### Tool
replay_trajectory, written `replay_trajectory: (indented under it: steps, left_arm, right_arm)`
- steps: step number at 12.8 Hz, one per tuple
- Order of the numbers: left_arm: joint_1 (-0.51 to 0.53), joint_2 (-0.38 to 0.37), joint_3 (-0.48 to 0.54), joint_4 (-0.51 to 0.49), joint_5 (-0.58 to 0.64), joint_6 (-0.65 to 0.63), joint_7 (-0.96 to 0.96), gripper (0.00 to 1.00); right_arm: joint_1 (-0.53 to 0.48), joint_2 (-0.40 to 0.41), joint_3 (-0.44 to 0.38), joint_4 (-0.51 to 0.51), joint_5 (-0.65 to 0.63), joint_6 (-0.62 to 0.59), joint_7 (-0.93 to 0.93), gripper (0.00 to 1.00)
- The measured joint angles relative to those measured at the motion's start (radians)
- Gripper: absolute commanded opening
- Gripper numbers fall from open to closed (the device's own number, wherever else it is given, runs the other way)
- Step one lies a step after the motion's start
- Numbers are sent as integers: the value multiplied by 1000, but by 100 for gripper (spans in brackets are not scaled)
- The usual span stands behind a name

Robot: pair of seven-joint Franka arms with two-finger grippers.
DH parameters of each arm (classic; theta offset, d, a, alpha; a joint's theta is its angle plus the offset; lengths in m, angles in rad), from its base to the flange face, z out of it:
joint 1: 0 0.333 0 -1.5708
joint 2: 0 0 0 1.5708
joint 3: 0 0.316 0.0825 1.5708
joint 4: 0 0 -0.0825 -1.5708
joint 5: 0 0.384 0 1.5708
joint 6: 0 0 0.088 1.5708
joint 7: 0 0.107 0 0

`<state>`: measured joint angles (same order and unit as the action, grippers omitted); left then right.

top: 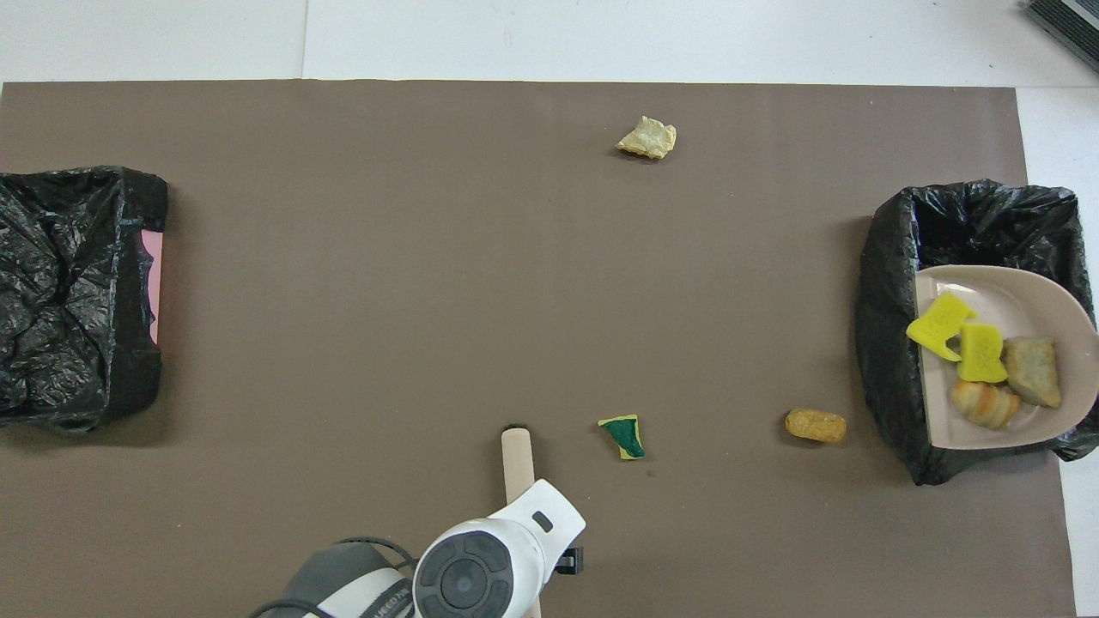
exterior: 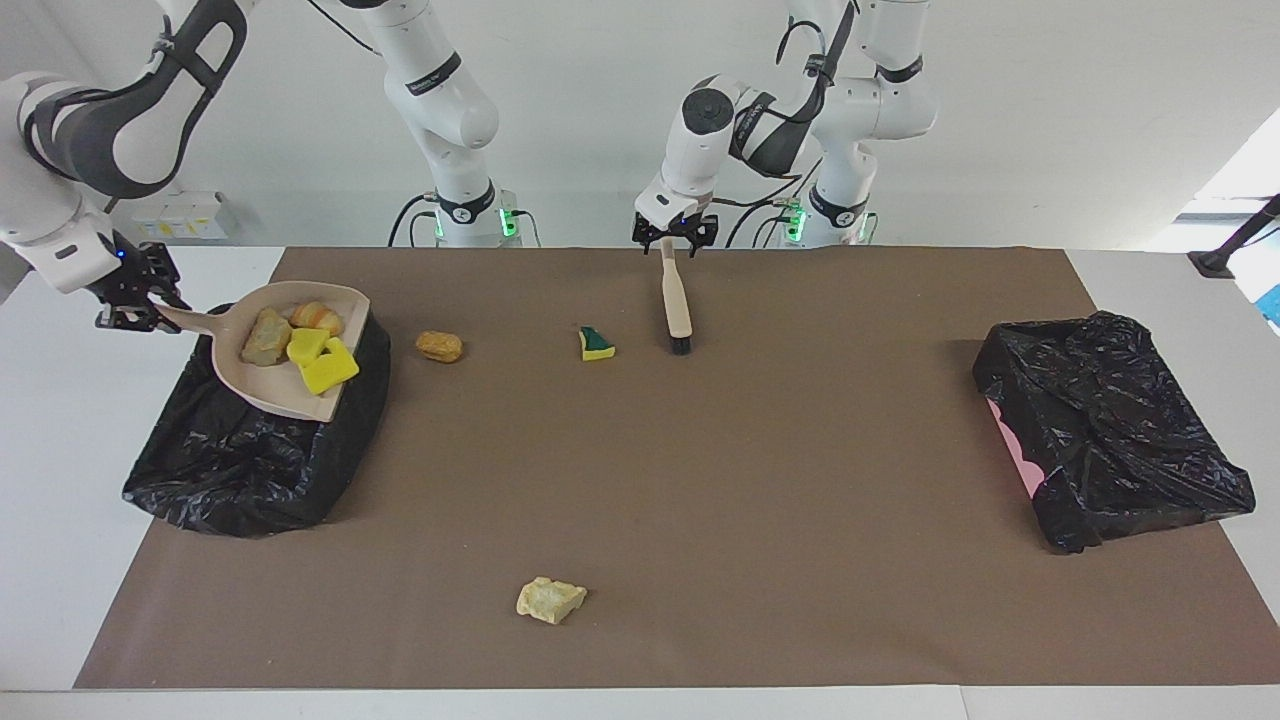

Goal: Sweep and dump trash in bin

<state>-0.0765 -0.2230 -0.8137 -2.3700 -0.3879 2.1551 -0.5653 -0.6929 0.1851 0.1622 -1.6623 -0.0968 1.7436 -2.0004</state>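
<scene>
Yellow sponges (exterior: 320, 360), brown nugget (exterior: 440, 346)

Matt brown paper-like mat (exterior: 700, 480) covers the smooth white worktop (exterior: 60, 450). Both bins wear crinkled, glossy black plastic liners (exterior: 1110, 420) (exterior: 250, 460). The dustpan (exterior: 285, 400) looks like smooth beige plastic. Sponge pieces (exterior: 320, 360) look porous, the bread chunk (exterior: 550, 598) rough and crumbly, the nugget (exterior: 440, 346) grainy.
</scene>
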Motion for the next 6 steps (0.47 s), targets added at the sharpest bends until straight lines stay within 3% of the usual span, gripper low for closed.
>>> replay_trajectory:
  steps: [2, 6]
  left_arm:
    - [2, 5, 110, 51, 138, -5, 62, 100]
    - [5, 35, 416, 203, 238, -100, 372, 100]
  right_arm:
    - [-2, 11, -32, 24, -29, 20, -51, 0]
    - [5, 9, -49, 45, -152, 54, -84, 0]
